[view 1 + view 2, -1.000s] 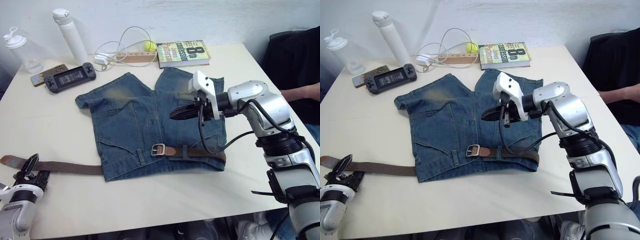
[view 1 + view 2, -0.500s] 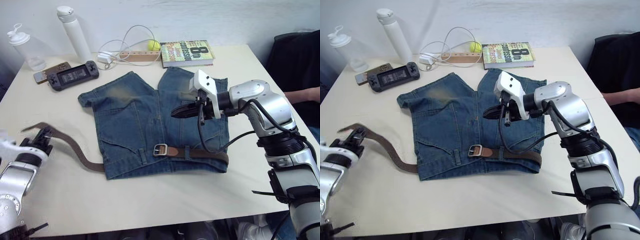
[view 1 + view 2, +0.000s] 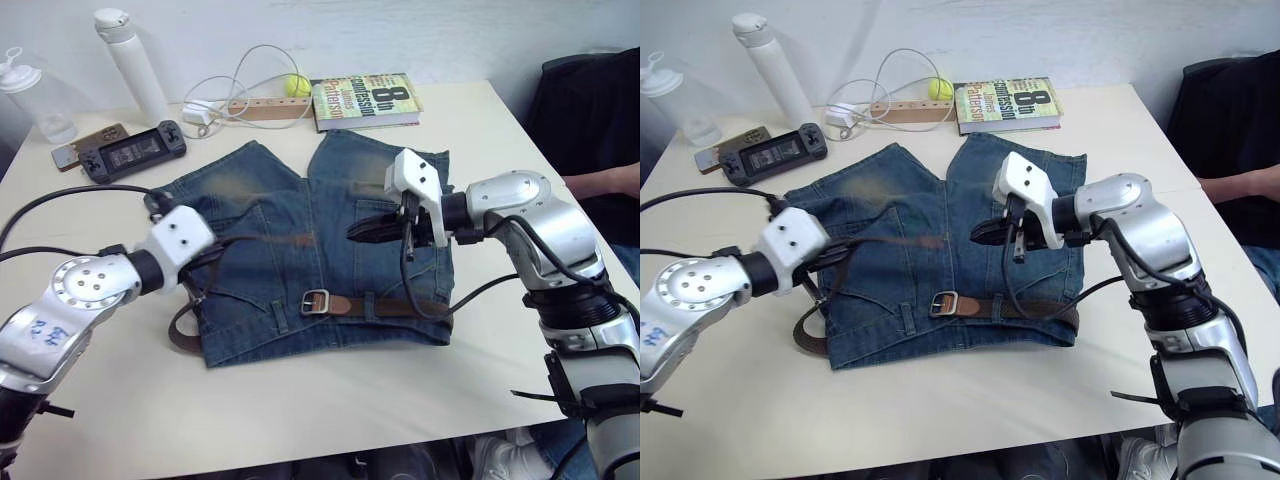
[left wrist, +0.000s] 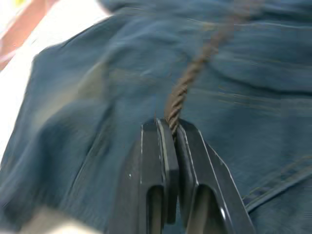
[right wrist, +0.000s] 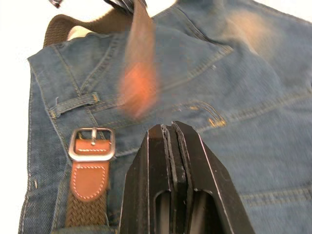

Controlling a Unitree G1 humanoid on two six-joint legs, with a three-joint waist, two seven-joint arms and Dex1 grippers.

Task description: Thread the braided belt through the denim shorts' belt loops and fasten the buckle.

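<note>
The denim shorts [image 3: 300,230] lie flat mid-table, waistband toward me. The braided belt [image 3: 400,306] runs through the waistband's right half, and its silver buckle [image 3: 317,300] rests near the middle. The belt curls round the waistband's left end [image 3: 180,328] and rises to my left gripper [image 4: 168,124], which is shut on the strap above the left leg. The belt's tan tip [image 5: 136,83] is blurred in the air beyond it. A belt loop [image 5: 73,103] sits just left of the buckle. My right gripper [image 3: 362,230] hovers shut and empty over the right leg.
At the table's far side stand a white bottle [image 3: 130,65], a clear bottle [image 3: 30,90], a game controller [image 3: 130,152], a white cable [image 3: 235,90], a wooden block with a tennis ball [image 3: 293,87] and a book [image 3: 365,100]. A person's arm [image 3: 600,180] rests at the right.
My left gripper has swung the belt's free end from the table's left edge up and right over the shorts. The strap now bends round the waistband's left end. The right gripper barely moved.
</note>
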